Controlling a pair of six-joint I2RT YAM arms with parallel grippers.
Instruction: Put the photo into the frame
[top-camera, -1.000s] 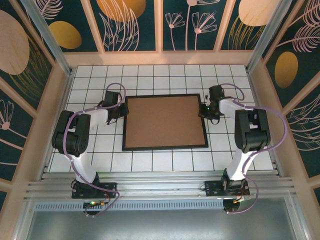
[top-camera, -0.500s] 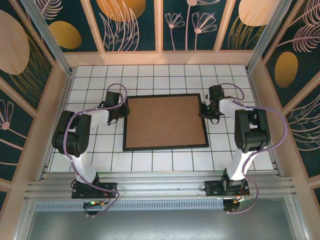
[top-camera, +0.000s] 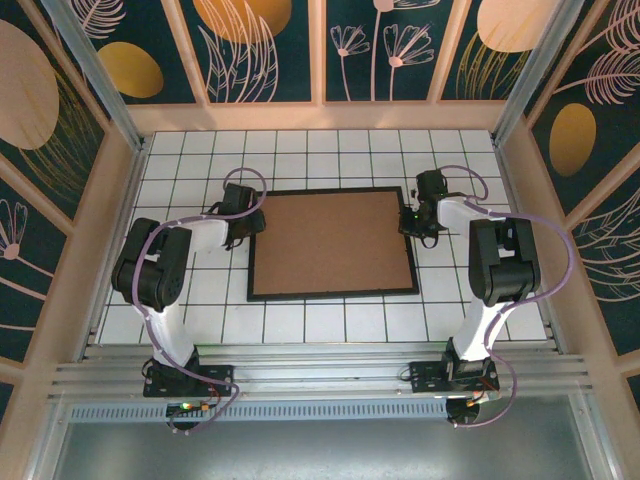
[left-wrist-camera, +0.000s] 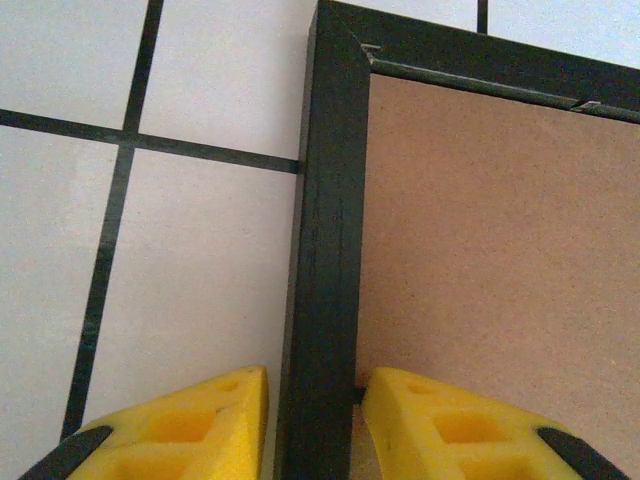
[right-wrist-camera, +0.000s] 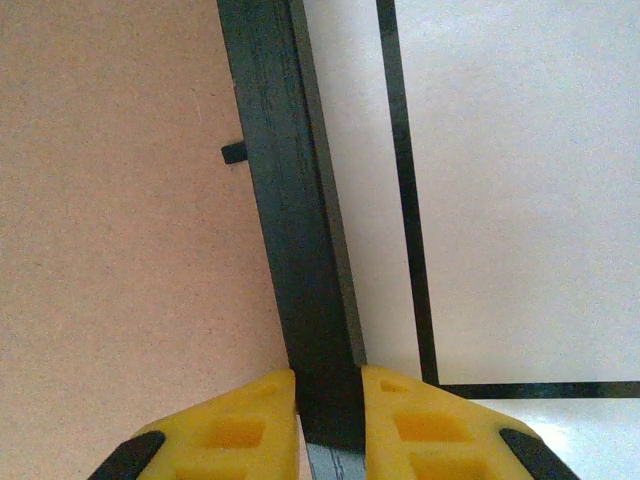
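Left claw: jaws apart, straddling the left rail of the frame just short of its far-left corner. I see a sliver of gap on each side, so it holds nothing.
Right claw: pads pressed on both faces of the frame's right rail, gripping it.
Frame: flat on the tiled table, back up, between the two claws, with the brown backing board filling it.
Photo: I cannot tell whether it lies under that board.
Step in hand: my guess is a two-sided hold on the frame, to lift or turn it.
Doing it well: I'd close the left claw squarely on the rail and keep its inner pad off the board's edge. Then I'd raise both sides together so the frame stays level and doesn't twist.
Change: a second ago the left claw was already at the frame's left rail with its jaws less open, and now they are wider apart. The right claw hasn't moved.
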